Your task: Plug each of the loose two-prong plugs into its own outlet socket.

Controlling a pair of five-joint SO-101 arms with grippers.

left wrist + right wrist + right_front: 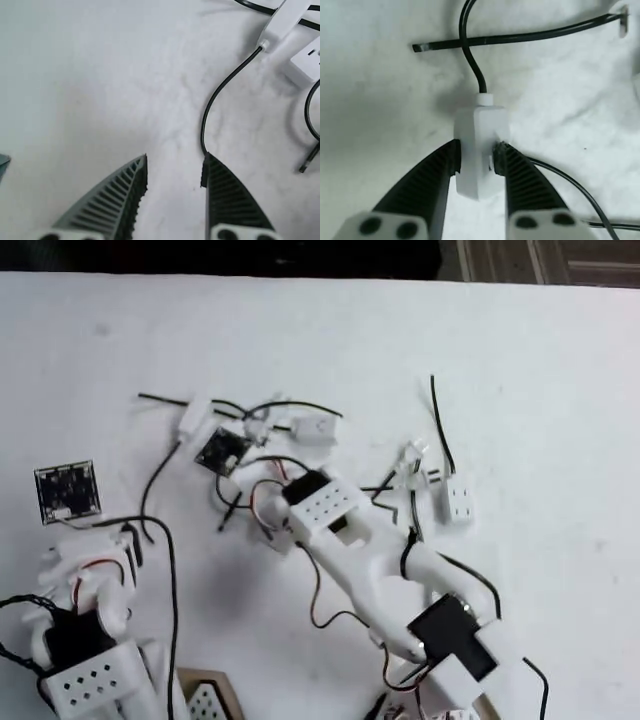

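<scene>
White table [560, 360], high view: long white block [195, 418] with a black cord lies toward the far side and serves as reference. Right arm's black camera board shows just beside the block, on its near side. One white socket block [315, 427] is near the long white block, across a tangle of black cords; a second socket block [460, 500] is well apart from it, with a small loose plug [412, 458] beside that one. Right arm [380, 570] lies with its wrist just past its camera board from the block; left arm [90, 580] is well apart from the block, at the near edge. Left wrist view: left gripper [175, 165] has its fingers apart with only bare table between them; the block's cord [215, 105] runs down to one fingertip, the block itself far off. Right wrist view: right gripper [477, 150] is clamped on a white plug [480, 130], one finger pressed to each flank; whether the plug touches the table, cannot tell. Its black cord leaves the far end and crosses a second cord.
</scene>
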